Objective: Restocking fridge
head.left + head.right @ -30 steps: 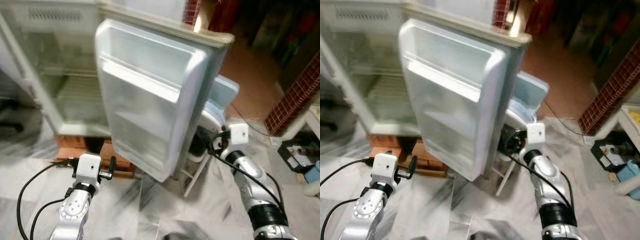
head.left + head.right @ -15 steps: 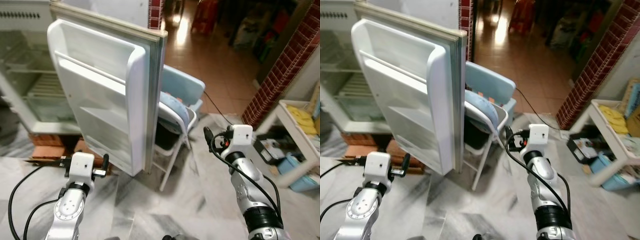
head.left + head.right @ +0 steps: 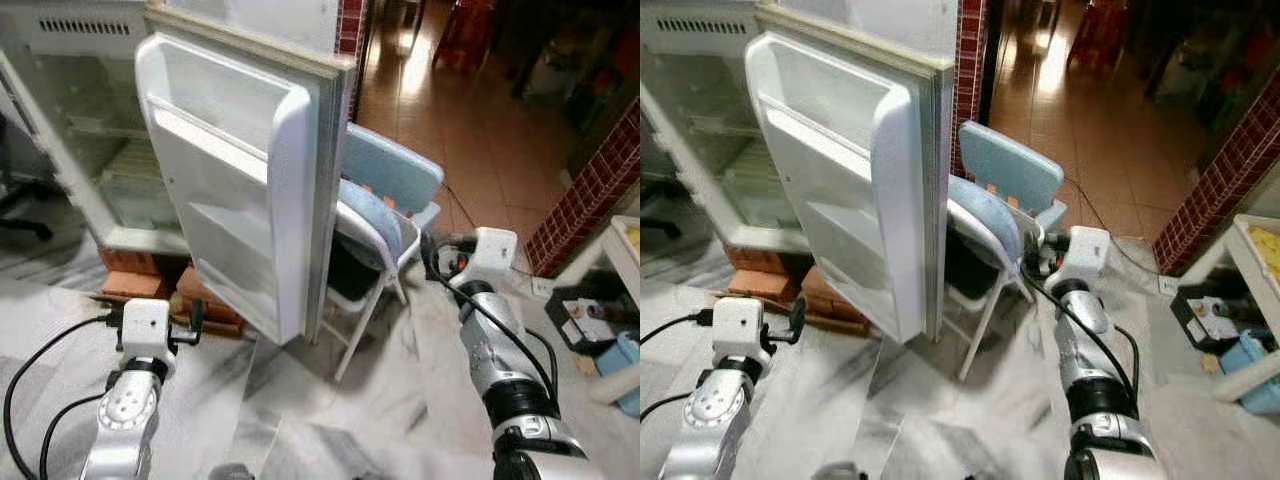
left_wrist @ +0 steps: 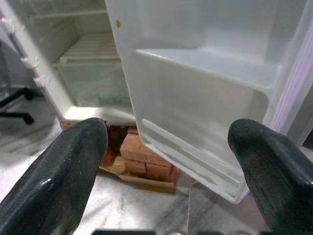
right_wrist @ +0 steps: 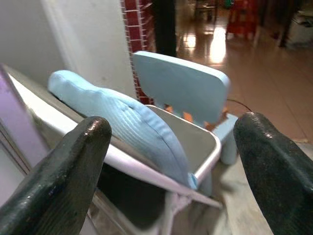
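A: What's closest?

B: Pale marbled floor (image 3: 330, 420). The left gripper (image 4: 166, 161) hangs low, fingers spread wide with nothing between them, facing the fridge door (image 3: 245, 190). The right gripper (image 5: 171, 147) is out to the right, also wide open and empty, facing a chair (image 3: 375, 250).

A: And the fridge?

B: The fridge (image 3: 80, 130) stands left of centre on bricks (image 4: 142, 159), its door swung fully open. The door shelves and wire racks inside look bare.

A: The chair?

B: Folding, light frame, with a blue cushion (image 5: 127, 127) on the seat, just behind the door's edge. A small blue plastic chair (image 5: 183, 88) stands beyond it.

A: Farther back?

B: Glossy red-brown tiles (image 3: 470, 130), brick walls, a white rack (image 3: 1255, 300) at the right.

A: Any writing?

B: None readable.
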